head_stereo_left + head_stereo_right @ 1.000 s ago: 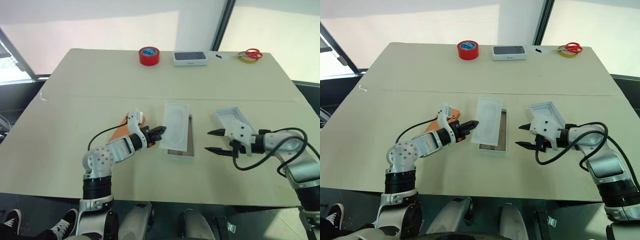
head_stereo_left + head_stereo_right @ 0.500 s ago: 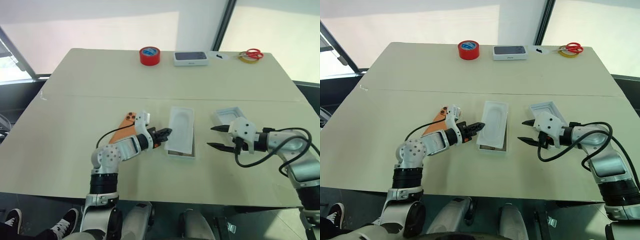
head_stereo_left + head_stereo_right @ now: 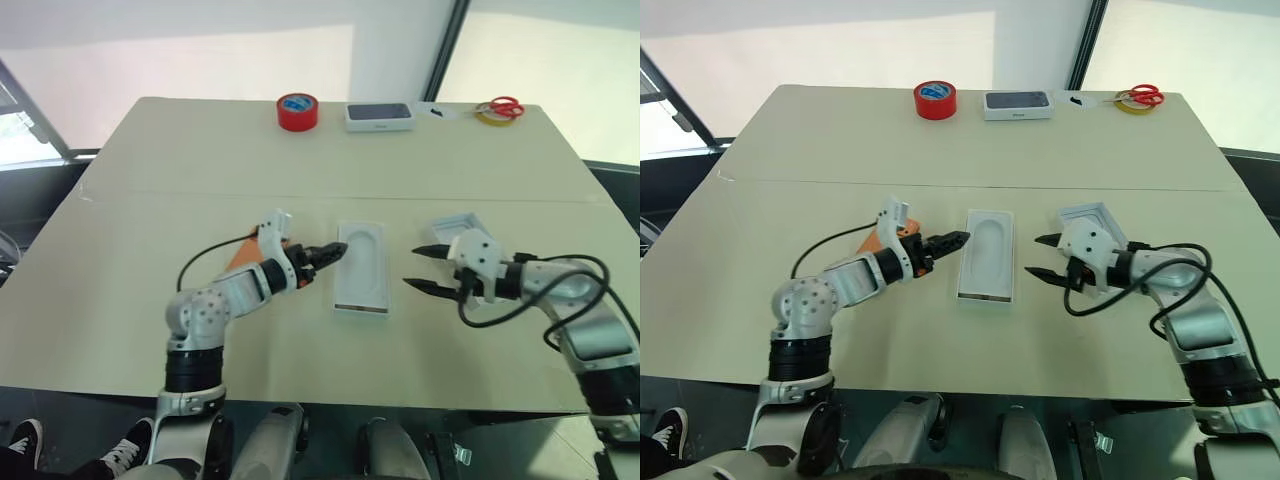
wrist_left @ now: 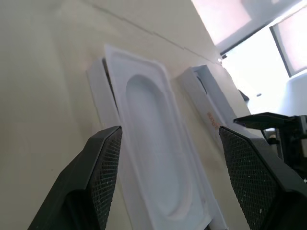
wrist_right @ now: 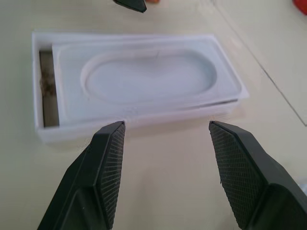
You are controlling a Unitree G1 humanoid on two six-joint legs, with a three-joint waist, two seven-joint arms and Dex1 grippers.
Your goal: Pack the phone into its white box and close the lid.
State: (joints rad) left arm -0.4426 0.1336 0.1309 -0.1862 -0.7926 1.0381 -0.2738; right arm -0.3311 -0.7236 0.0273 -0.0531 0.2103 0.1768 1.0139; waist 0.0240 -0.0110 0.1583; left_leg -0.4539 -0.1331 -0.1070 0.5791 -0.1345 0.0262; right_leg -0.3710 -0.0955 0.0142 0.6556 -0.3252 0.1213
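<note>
Left claw (image 3: 334, 250) reaches level toward the white box (image 3: 361, 306), jaws apart and empty; a second ago it was pinched shut on the white insert (image 3: 362, 262), which was tilted then and now lies in the box. Behind that arm lies the phone (image 3: 242, 258). Right claw (image 3: 424, 268), jaws apart, points at the box; the lid (image 3: 452, 226) rests behind it.

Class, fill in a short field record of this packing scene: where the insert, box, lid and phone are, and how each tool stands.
insert: white moulded insert lying in the white box, askew, brown floor showing at one end
lid: the lid open side up, behind the right tool
phone: the phone on the table, partly hidden by the left arm
left tool: left tool open, empty
right tool: right tool open, empty
</note>
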